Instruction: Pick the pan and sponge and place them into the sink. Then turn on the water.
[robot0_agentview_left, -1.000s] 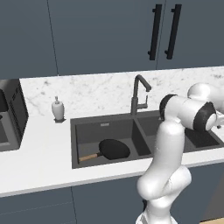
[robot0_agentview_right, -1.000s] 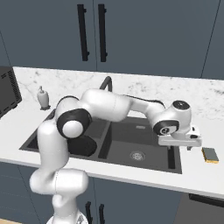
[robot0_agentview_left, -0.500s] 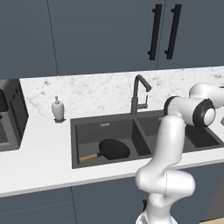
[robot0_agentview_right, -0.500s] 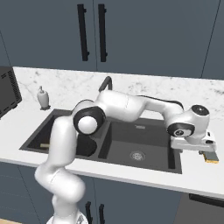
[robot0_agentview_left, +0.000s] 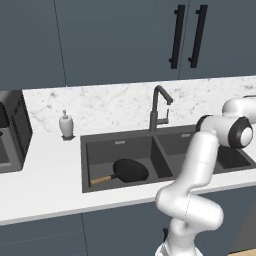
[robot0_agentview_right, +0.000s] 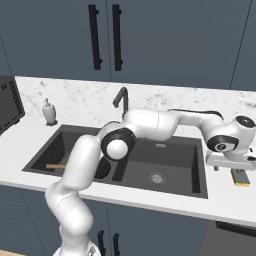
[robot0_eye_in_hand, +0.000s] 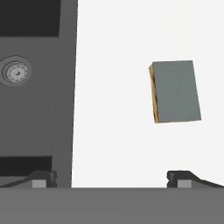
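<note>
Pan (robot0_agentview_left: 129, 170) sits in the sink's (robot0_agentview_left: 150, 137) left basin. Sponge (robot0_eye_in_hand: 176, 91) waits on the bench (robot0_eye_in_hand: 131, 52) at one o'clock of the wide-open, empty pincer (robot0_eye_in_hand: 113, 176); water comes last.

I saw the pan (robot0_agentview_left: 130, 170) lying in the left basin of the sink (robot0_agentview_left: 100, 186) at mid-frame, its wooden handle pointing toward the lower left. The faucet (robot0_agentview_left: 158, 107) stood behind the divider, and a soap dispenser (robot0_agentview_left: 66, 124) sat at centre left.
</note>
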